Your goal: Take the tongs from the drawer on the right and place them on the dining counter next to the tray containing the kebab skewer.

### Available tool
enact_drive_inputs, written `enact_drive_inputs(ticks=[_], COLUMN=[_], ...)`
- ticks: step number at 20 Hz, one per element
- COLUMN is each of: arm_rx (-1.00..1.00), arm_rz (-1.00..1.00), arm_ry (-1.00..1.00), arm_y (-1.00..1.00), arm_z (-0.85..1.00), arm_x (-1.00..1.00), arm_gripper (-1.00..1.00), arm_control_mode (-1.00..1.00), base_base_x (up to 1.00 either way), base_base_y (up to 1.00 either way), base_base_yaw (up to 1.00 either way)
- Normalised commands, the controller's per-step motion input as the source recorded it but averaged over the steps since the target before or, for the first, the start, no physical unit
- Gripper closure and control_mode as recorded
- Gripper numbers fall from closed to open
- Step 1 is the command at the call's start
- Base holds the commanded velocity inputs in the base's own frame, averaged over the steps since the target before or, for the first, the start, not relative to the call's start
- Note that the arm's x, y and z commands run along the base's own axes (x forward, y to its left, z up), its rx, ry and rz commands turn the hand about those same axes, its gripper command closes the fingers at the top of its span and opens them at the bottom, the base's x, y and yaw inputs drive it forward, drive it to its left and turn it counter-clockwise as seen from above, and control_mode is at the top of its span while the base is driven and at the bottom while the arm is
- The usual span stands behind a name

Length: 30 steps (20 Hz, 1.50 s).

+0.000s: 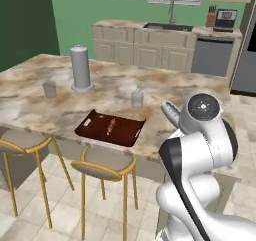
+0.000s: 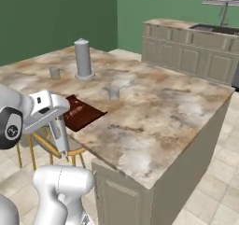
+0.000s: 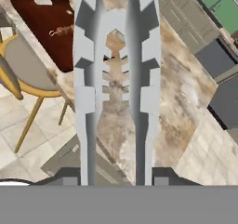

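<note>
Hand view shows my pincer clamped on the tongs, their long arms running out ahead of me over the tabletop edge. The tray lies off to one side with the skewer on it. I judge the risk is letting go too near the edge, so the tongs tip off onto the stool or floor, or swinging them into the tray.

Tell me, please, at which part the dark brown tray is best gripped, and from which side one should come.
Take the tray by a short end, at its handle slot, coming down from above. It lies flat on the counter, so the slot probably offers the best edge to pinch, and the skewer occupies the middle.
</note>
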Motion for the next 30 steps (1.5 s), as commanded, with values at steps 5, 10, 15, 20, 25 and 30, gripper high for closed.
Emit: enact_drive_inputs(ticks=[5, 10, 15, 20, 25, 30], arm_rx=[0.00, 0.00, 0.00, 0.00, 0.00, 0.00], arm_rz=[0.00, 0.00, 0.00, 0.00, 0.00, 0.00], arm_ry=[0.00, 0.00, 0.00, 0.00, 0.00, 0.00], arm_y=[0.00, 0.00, 0.00, 0.00, 0.00, 0.00], arm_z=[0.00, 0.00, 0.00, 0.00, 0.00, 0.00], arm_x=[0.00, 0.00, 0.00, 0.00, 0.00, 0.00], arm_gripper=[1.00, 1.00, 1.00, 1.00, 1.00, 1.00], arm_control_mode=[1.00, 1.00, 1.00, 1.00, 1.00, 1.00], base_base_x=[0.18, 0.49, 0.17, -0.06, -0.04, 0.03], base_base_y=[1.00, 0.77, 0.05, -0.18, -0.23, -0.38], base_base_yaw=[-0.45, -0.56, -0.50, -0.39, -0.45, -0.49])
